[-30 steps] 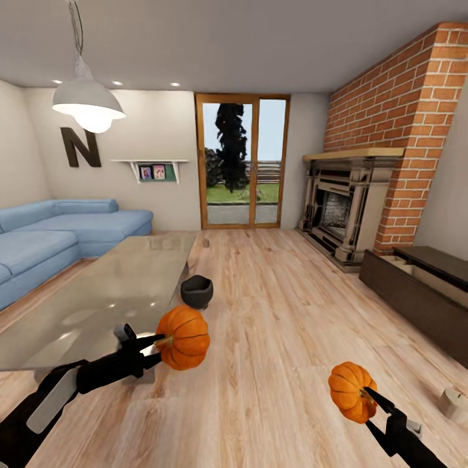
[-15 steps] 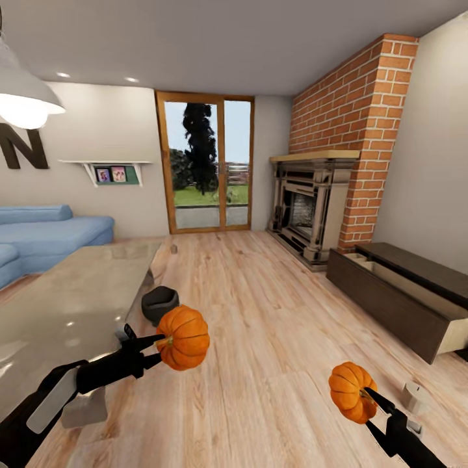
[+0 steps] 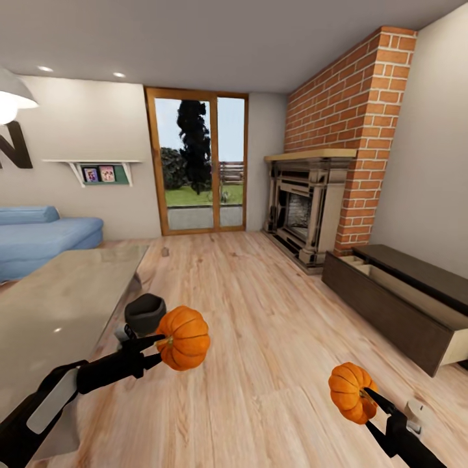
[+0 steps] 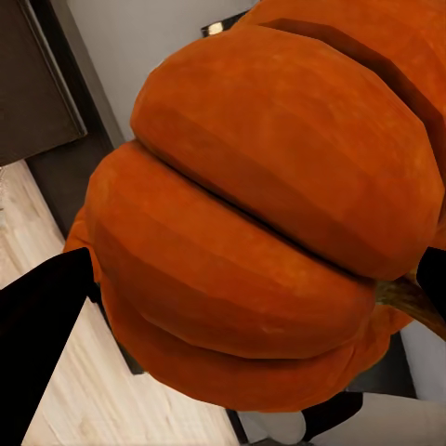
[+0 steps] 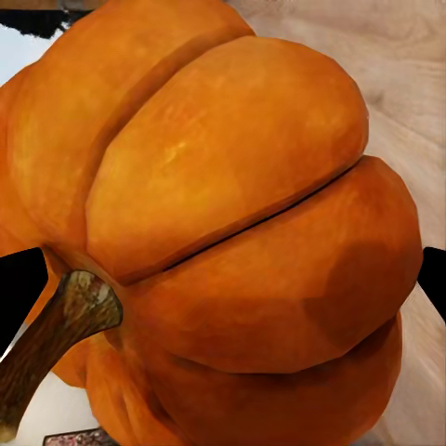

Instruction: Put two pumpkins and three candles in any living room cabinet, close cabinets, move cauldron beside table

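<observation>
Head view: each tool holds a pumpkin, the left tool (image 3: 160, 340) at lower left, the right tool (image 3: 368, 394) at lower right. Either pumpkin could slip before reaching the open cabinet (image 3: 390, 312) at right.

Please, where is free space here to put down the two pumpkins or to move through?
The wood floor is bare between the glass table and the dark cabinet. The cabinet's open top compartment looks free. It is crowded by the table's corner, where the cauldron stands close to the left pincer and its pumpkin.
</observation>
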{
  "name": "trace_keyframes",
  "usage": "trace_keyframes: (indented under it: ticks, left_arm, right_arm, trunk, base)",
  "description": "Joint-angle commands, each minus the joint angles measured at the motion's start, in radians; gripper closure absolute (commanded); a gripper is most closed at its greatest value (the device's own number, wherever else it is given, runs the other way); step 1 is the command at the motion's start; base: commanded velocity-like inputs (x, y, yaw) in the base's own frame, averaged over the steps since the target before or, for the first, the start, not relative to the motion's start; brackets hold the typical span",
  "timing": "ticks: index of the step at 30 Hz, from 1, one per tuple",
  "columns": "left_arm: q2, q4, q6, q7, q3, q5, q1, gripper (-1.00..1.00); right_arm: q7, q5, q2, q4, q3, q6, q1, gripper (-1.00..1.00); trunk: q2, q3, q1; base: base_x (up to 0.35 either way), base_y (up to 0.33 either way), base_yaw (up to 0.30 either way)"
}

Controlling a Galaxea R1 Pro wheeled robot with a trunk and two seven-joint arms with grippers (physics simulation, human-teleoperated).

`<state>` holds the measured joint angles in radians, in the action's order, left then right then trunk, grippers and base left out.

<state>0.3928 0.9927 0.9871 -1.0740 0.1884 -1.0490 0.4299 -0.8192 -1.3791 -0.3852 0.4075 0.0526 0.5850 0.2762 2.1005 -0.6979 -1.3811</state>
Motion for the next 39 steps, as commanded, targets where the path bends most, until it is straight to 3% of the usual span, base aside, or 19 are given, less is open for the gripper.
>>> trace_keyframes:
  ticks: [1, 9, 39]
  left_arm:
    - [0.001, 0.000, 0.010, -0.001, 0.002, -0.014, 0.001, 1.00]
    - [0.001, 0.001, 0.010, -0.001, 0.002, -0.014, 0.001, 1.00]
    - [0.001, -0.006, 0.010, -0.001, 0.001, -0.014, 0.001, 1.00]
  right_arm:
    - [0.000, -0.011, 0.000, 0.000, 0.004, 0.012, 0.001, 1.00]
    - [-0.004, -0.012, 0.002, 0.000, 0.004, 0.011, 0.001, 1.00]
    - [-0.002, -0.009, 0.006, 0.000, 0.004, 0.009, 0.001, 1.00]
  trunk:
    - [0.001, -0.002, 0.000]
    - [0.001, -0.012, 0.000]
    - [0.001, -0.012, 0.000]
  base:
    - [0.323, -0.002, 0.000]
    - [0.324, 0.000, 0.000]
    - [0.325, -0.064, 0.000]
